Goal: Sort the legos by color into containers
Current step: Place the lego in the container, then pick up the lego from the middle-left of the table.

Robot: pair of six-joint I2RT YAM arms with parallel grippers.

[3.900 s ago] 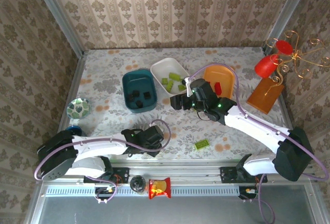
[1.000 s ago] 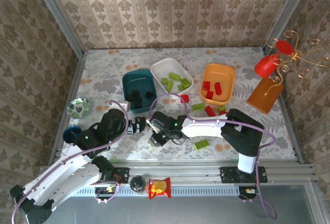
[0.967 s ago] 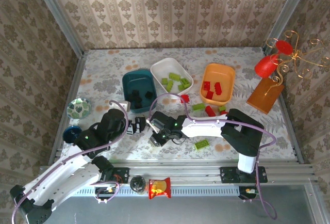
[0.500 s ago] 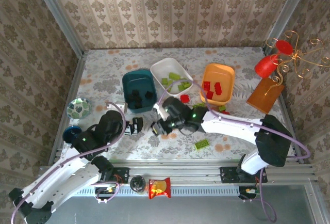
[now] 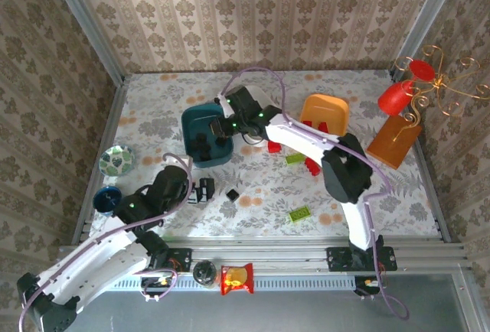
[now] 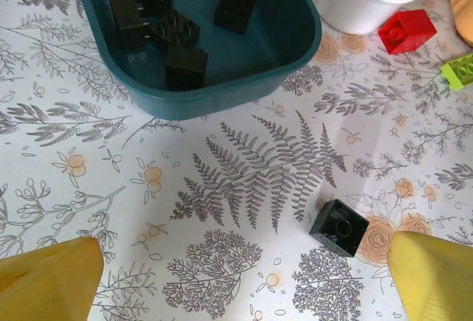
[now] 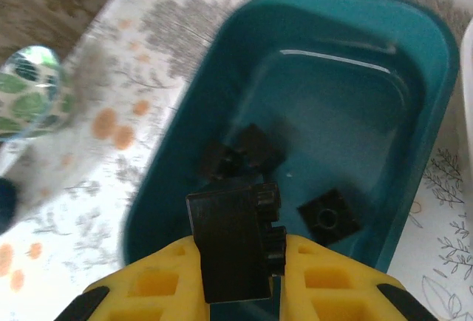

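While hovering above the dark teal tub (image 7: 355, 114) at far centre, pinches a black lego (image 7: 229, 251) in the right jaws; holds left jaws spread over the bench (image 6: 111, 188), near a loose black lego (image 6: 338, 227).

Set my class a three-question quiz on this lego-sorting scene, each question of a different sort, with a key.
1. True or false: the right hand is shut on a black lego above the dark teal tub.
2. Multiple choice: the loose lego lying on the table below the left hand is A) red, B) black, C) lime green.
3. Fill in: the left hand is ___ (open or shut).
Key: 1 true; 2 B; 3 open.
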